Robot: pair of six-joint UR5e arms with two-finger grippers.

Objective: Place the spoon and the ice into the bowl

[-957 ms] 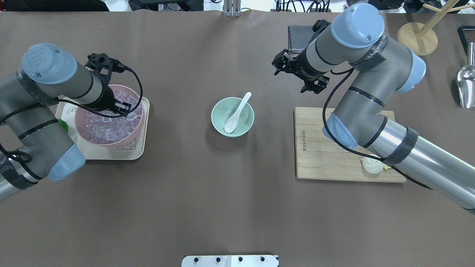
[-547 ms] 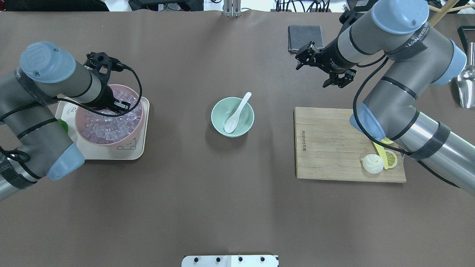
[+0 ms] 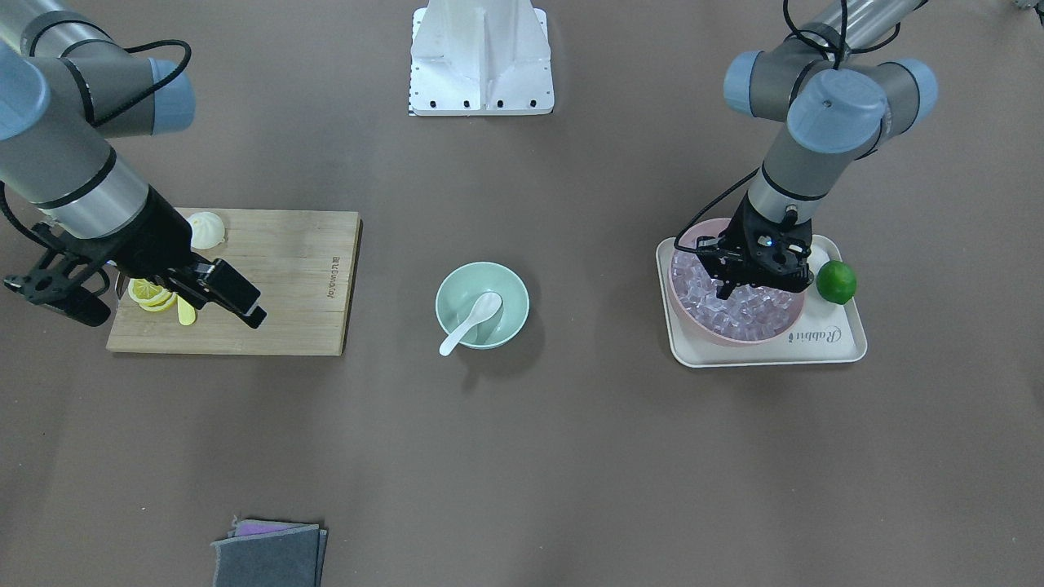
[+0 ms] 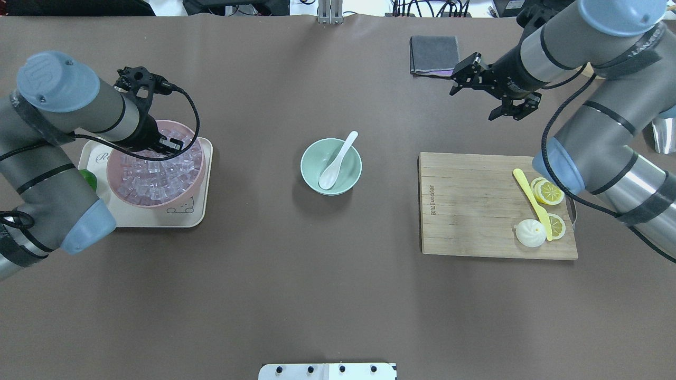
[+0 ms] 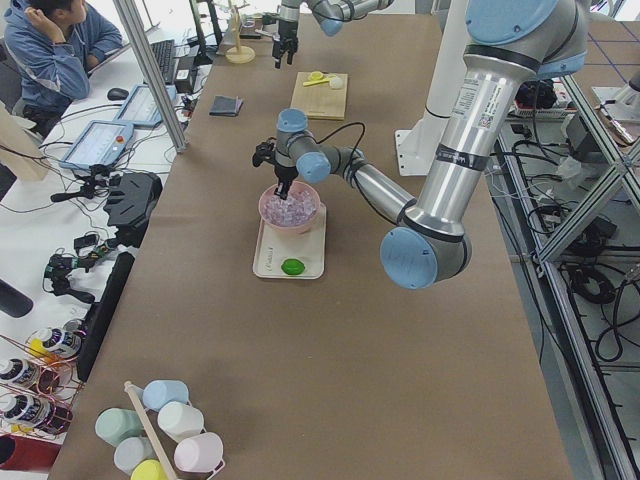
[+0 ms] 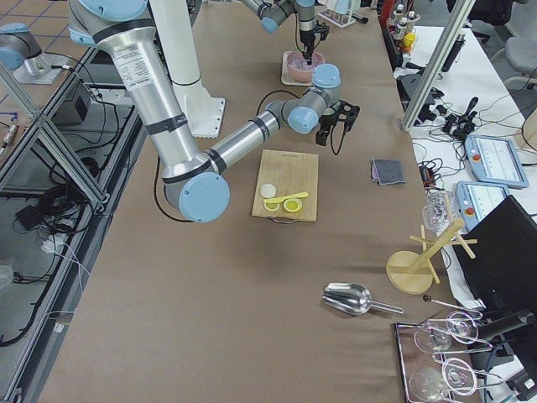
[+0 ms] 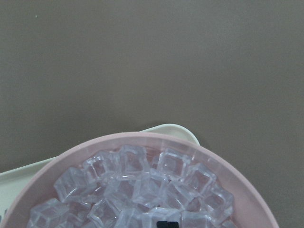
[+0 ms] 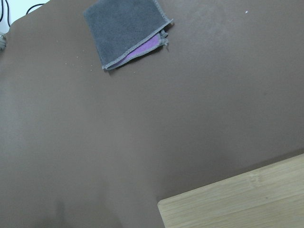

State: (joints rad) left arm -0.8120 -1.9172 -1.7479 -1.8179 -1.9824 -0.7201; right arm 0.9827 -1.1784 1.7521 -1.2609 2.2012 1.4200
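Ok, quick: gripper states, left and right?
Left gripper: at the ice cubes in the pink bowl; closed.
Right gripper: open, holding nothing.

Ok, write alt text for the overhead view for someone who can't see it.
A white spoon lies in a small green bowl at centre. The left arm reaches into a pink bowl of ice cubes; the right arm hovers near a cutting board.
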